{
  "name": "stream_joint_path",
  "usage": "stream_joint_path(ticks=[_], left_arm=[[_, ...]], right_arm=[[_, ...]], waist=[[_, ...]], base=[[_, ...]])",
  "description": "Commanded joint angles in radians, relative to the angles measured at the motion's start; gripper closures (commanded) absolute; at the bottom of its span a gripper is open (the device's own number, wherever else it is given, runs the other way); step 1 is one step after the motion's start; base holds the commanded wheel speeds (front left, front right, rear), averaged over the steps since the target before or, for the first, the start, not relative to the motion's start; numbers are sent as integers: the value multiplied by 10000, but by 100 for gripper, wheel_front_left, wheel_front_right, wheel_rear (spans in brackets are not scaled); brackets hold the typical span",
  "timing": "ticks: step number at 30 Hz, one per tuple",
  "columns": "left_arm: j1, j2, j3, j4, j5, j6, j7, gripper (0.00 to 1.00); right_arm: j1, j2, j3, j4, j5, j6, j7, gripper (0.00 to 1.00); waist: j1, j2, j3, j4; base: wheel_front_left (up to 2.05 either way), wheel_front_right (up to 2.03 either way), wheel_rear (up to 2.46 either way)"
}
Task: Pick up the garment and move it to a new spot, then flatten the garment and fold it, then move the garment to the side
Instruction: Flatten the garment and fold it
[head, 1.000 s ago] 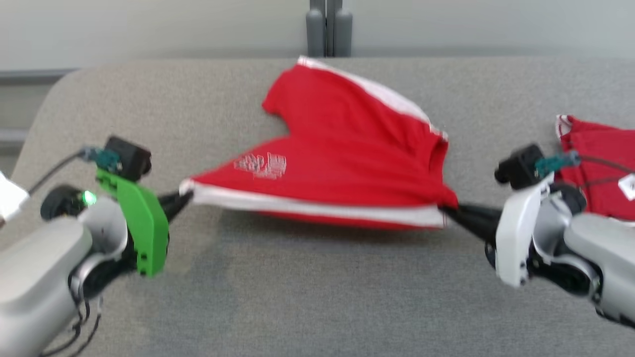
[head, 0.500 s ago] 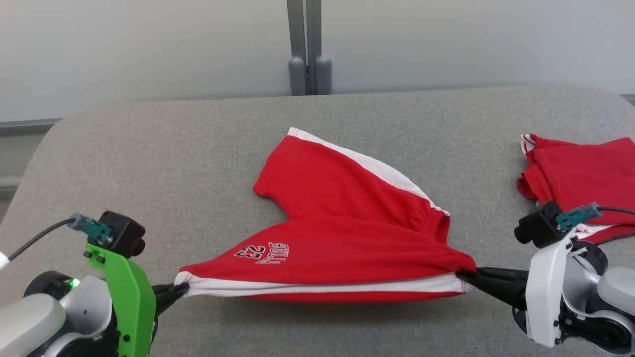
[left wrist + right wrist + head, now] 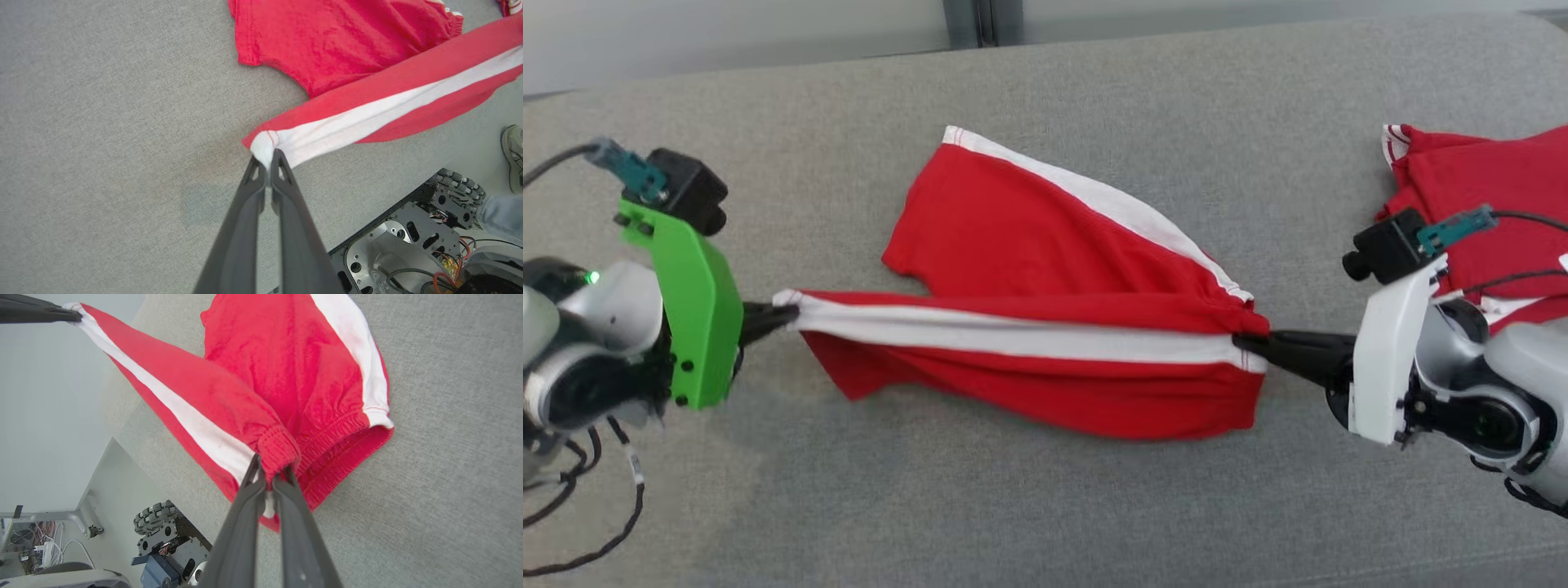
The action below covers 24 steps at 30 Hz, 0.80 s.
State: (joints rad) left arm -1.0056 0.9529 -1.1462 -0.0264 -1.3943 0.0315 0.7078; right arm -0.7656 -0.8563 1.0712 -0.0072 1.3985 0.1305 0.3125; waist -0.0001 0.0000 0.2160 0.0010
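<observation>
Head view has the red shorts [image 3: 1029,343] at the middle of the grey padded table [image 3: 1013,506]. One leg lies flat toward twelve o'clock, and the near, white-striped side is lifted and stretched between my hands. My left gripper [image 3: 783,309], at nine o'clock of the cloth, is pinched closed on the hem corner. My right gripper [image 3: 1248,343], at three o'clock, is clamped on the elastic waistband.

I judge this cloth light, soft and limp (it sags below the stripe wherever I am not pulling). It seems neither slippery nor fragile, so it should take whatever shape the tension gives it. Seams are the places to hold: the hem and the waistband are thicker, and less likely to slide out of a thin pinch than a single layer.

A second red garment [image 3: 1478,188] lies well apart at two o'clock. My left wrist view adds how little white hem my left pinch actually has, plus a person's shoe [image 3: 512,155] on the floor at three o'clock. My right wrist view adds the gathered waistband bunched in my right grip.
</observation>
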Motion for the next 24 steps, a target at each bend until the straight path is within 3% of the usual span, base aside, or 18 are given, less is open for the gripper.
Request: stream_joint_path(ticks=[1,11,24], left_arm=[[-370,-143,59,207,28,-123,216,100],[-2962,-1334,427,2171,838,-778,1170,100],[-4533,-2338,701,4169,1260,-1083,1240,100]], right_arm=[[-210,171,-108,68,110,4,79,100],[-1141,868,-791,230,395,4,200,100],[-1100,854,-1378,144,229,4,-369,100]], waist=[[1,0,1167,-545],[1,0,2823,-994],[1,0,3589,-1422]], base=[[0,0,0],[0,0,0],[0,0,0]])
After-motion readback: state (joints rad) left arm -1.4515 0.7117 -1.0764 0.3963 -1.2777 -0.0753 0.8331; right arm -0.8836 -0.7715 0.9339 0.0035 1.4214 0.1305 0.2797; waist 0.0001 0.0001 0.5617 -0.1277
